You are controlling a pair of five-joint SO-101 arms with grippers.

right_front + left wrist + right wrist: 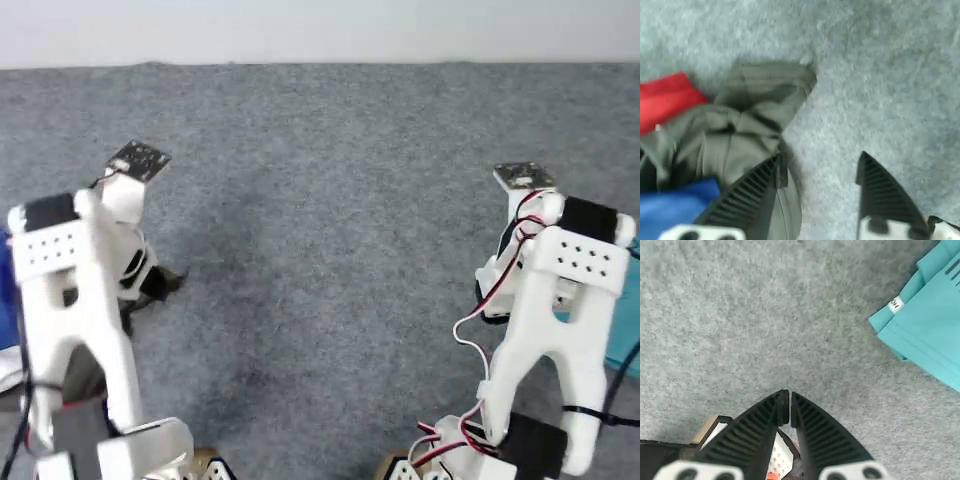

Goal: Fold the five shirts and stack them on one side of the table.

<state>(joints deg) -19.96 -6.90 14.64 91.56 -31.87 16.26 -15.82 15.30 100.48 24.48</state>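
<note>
Shirts sit bunched under the left gripper, spread wide over the olive shirt beside the red shirt and blue shirt, while the right gripper is clenched empty near the teal shirt, so a deep pinch could snag two garments (they overlap).

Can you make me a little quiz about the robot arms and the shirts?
1. True or false: the right gripper is shut on nothing.
2. The left gripper is: A) open B) shut on cloth C) shut on nothing.
3. Fill in: the shirt in the right wrist view is coloured ____.
Key: 1 true; 2 A; 3 teal.
</note>
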